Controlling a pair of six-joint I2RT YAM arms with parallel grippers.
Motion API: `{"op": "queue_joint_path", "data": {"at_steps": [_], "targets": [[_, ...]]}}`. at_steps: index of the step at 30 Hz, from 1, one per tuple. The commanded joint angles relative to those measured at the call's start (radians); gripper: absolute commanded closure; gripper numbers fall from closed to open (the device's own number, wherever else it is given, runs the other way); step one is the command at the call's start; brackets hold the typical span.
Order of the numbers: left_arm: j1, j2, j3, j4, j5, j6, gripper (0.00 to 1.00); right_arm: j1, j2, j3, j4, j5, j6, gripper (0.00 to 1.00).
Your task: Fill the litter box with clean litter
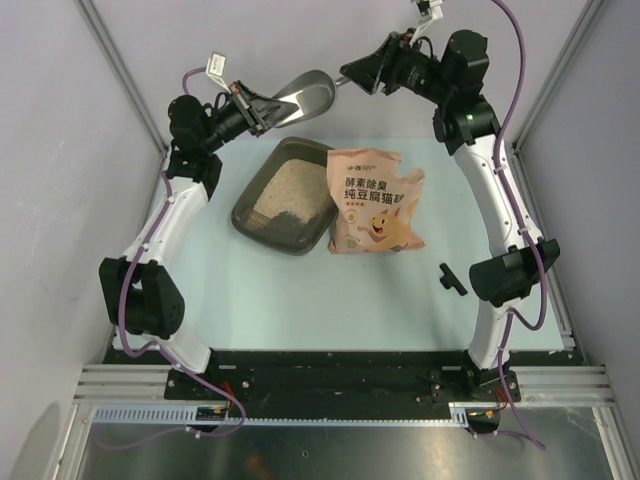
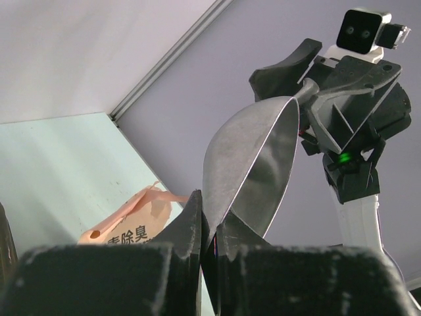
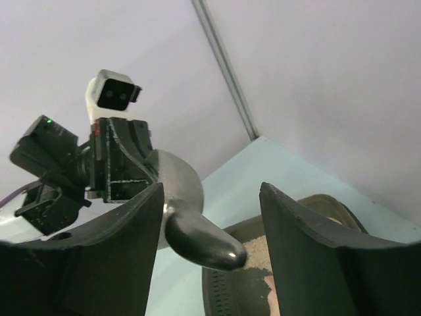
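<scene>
The dark litter box (image 1: pixel 250 222) lies left of centre, with pale clean litter (image 1: pixel 285 188) spread in it. My left gripper (image 1: pixel 256 108) is raised behind the box, shut on the rim of the grey metal scoop (image 1: pixel 305 93); in the left wrist view the fingers (image 2: pixel 187 220) pinch the scoop's bowl (image 2: pixel 247 164). My right gripper (image 1: pixel 358 72) is open, level with the scoop's handle. In the right wrist view the handle (image 3: pixel 204 240) lies between the open fingers (image 3: pixel 135 224), apart from both. The box (image 3: pixel 332 209) and litter (image 3: pixel 258 253) show below.
The salmon-pink cat litter bag (image 1: pixel 375 200) lies flat just right of the box, touching it; its top shows in the left wrist view (image 2: pixel 131 220). A small black part (image 1: pixel 452 278) lies on the table by the right arm. Frame posts and walls close in the back.
</scene>
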Motion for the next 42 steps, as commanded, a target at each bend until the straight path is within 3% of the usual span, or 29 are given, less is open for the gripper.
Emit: {"op": "queue_joint_path", "data": {"at_steps": [1, 13, 16, 17, 19, 21, 22, 23, 25, 31, 36, 42], "targets": [[0.008, -0.046, 0.009, 0.041, 0.021, 0.013, 1.00, 0.034, -0.024, 0.008, 0.098, -0.084, 0.017, 0.37], [0.008, -0.031, -0.005, 0.058, 0.021, 0.013, 1.00, 0.081, -0.063, -0.068, 0.121, -0.110, 0.011, 0.57], [0.008, -0.034, -0.023, 0.059, 0.021, 0.020, 1.00, 0.077, -0.070, -0.059, 0.118, -0.096, -0.006, 0.71], [0.008, -0.034, -0.028, 0.059, 0.027, 0.021, 1.00, 0.075, -0.072, -0.055, 0.115, -0.093, -0.011, 0.83], [0.008, -0.033, -0.041, 0.061, 0.029, 0.036, 1.00, 0.071, -0.078, -0.052, 0.110, -0.089, -0.026, 0.98], [0.008, -0.028, -0.052, 0.061, 0.044, 0.058, 1.00, 0.061, -0.083, -0.051, 0.107, -0.089, -0.032, 1.00], [0.007, -0.023, -0.054, 0.061, 0.059, 0.099, 0.78, 0.058, -0.086, -0.049, 0.105, -0.099, -0.048, 1.00], [0.007, -0.020, -0.060, 0.062, 0.074, 0.130, 0.64, 0.054, -0.084, -0.048, 0.104, -0.106, -0.058, 1.00], [0.011, -0.017, -0.072, 0.062, 0.131, 0.221, 0.46, 0.035, -0.087, -0.049, 0.102, -0.147, -0.090, 1.00], [0.022, -0.048, -0.121, 0.062, 0.182, 0.358, 0.33, -0.015, -0.142, -0.175, 0.087, -0.254, -0.085, 1.00], [0.016, -0.022, -0.134, 0.062, 0.200, 0.342, 0.31, -0.002, -0.216, -0.362, 0.156, -0.290, -0.032, 1.00], [0.033, -0.087, -0.140, -0.041, 0.222, 0.554, 0.25, -0.023, -0.233, -0.356, 0.072, -0.293, -0.095, 1.00]]}}
